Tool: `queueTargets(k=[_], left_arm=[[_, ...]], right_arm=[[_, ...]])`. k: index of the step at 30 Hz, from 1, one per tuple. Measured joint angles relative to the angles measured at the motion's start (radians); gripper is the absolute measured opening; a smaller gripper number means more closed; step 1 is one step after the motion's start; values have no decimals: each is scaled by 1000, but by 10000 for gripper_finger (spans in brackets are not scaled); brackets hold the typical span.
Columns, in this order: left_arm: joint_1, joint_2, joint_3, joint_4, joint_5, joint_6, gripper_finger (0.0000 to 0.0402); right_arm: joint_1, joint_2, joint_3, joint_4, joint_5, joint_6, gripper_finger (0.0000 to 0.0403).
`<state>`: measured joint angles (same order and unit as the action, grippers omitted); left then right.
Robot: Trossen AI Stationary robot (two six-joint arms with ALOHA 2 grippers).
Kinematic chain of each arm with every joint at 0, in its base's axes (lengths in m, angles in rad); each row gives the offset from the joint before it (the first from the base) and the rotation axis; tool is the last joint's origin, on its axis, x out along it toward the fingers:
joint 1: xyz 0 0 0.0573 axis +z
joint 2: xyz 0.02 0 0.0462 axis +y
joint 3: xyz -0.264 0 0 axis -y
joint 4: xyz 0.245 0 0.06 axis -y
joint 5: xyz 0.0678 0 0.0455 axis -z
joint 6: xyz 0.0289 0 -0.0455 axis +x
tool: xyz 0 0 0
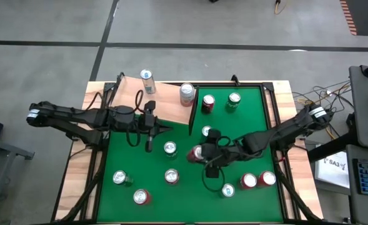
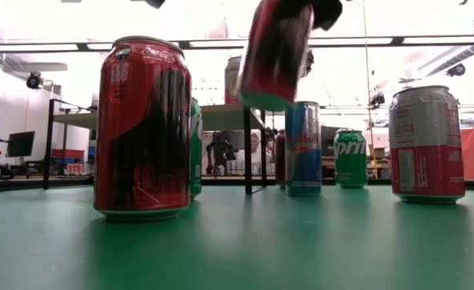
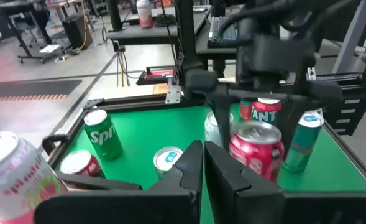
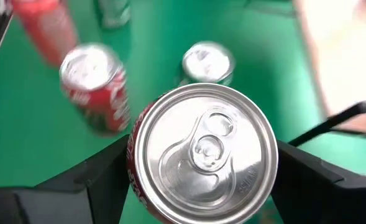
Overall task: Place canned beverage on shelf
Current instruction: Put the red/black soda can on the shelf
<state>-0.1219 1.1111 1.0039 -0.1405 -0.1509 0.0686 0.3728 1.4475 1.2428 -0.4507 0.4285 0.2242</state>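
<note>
Item: red can (image 4: 201,152), clamped between the fingers of my right gripper (image 1: 199,153), lifted clear of the green table (image 2: 237,250) mid-field. Step: carry. Next: swing toward the shelf (image 1: 165,103) at the far left, set upright. Left gripper (image 1: 151,128): clenched empty, waiting beside the shelf.

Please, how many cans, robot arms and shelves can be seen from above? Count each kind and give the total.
Cans: 13, including one red can held in the right hand
Robot arms: 2
Shelf: 1
Total: 16
</note>
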Motion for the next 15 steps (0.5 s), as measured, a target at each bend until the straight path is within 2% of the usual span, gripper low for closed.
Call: queueTargets(k=[4,11,15], left_arm=[[-4,0,13,-7,-39,46,0],[-56,17,-4,1,-224,122,0],[-91,52,-5,34,-257,157,0]], right_arm=[[0,-26,13,12,110,-19,297],[0,-35,26,100,208,-42,297],[0,-35,25,150,303,-37,297]])
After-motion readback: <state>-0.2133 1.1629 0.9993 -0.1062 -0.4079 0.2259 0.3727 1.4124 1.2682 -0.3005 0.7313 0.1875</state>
